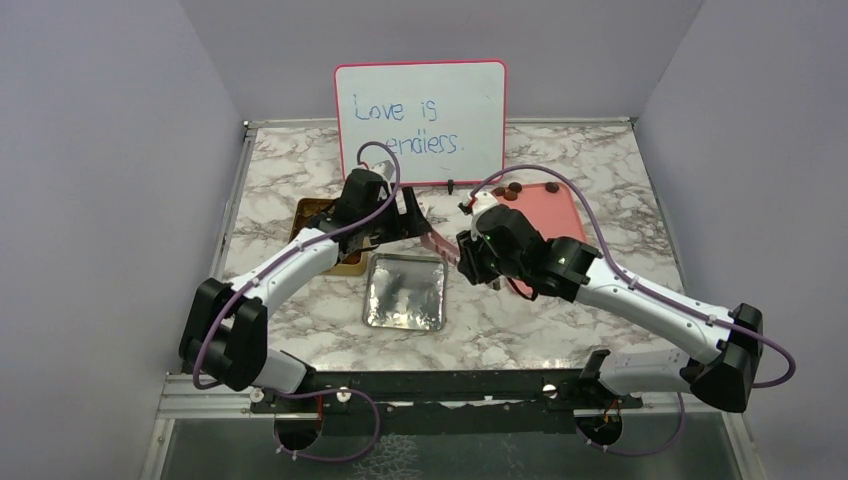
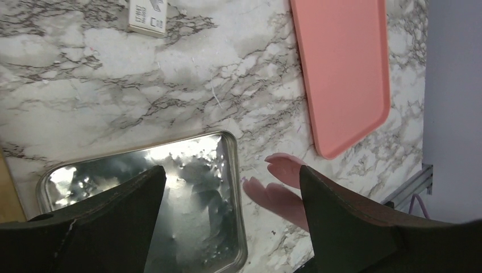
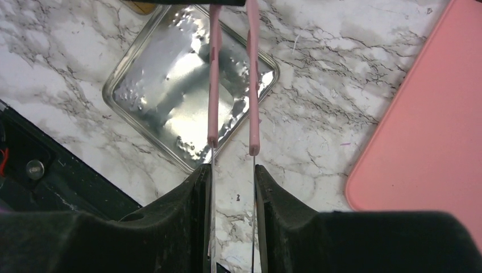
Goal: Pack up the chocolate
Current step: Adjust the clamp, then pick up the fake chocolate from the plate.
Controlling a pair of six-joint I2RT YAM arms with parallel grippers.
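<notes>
Logging items as I see them from the console. Left gripper (image 2: 232,176): fingers (image 2: 108,210) spread wide, holding nothing; a silver tin (image 2: 199,170) lies below and between them, and a white card (image 2: 146,17) sits well ahead of them. Right gripper (image 3: 232,170): fingers (image 3: 187,210) pinching a pair of tongs (image 3: 214,85) by its metal blades, with the pink arms reaching forward over the silver tin. Pink tray (image 3: 432,125): off to the right of those fingers. Chocolate (image 1: 514,187): a few dark pieces on the tray's far end, well apart from both sets of fingers.
</notes>
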